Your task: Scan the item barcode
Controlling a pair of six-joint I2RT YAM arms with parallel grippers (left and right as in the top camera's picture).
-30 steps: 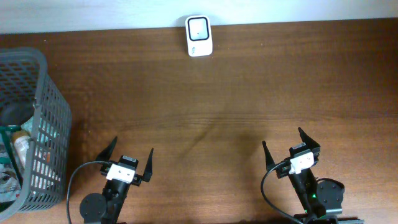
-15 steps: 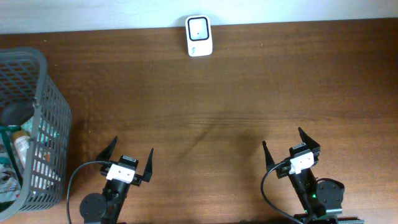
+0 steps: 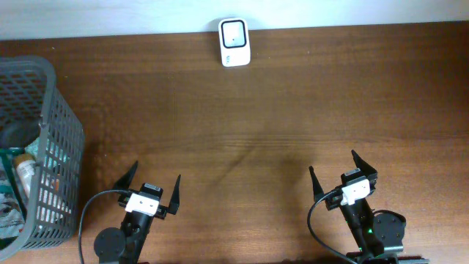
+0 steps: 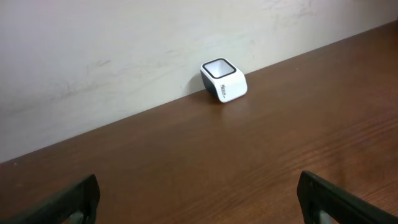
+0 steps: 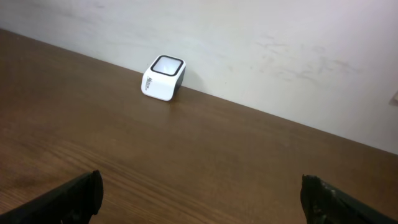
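A white barcode scanner with a dark window on top stands at the table's far edge by the wall; it also shows in the left wrist view as the scanner and in the right wrist view as the scanner. Items lie in a grey mesh basket at the left; which one is the item I cannot tell. My left gripper is open near the front edge, right of the basket. My right gripper is open at the front right. Both are empty.
The brown wooden table runs up to a white wall behind the scanner. The basket holds a bottle and other packaged goods, partly hidden by its mesh.
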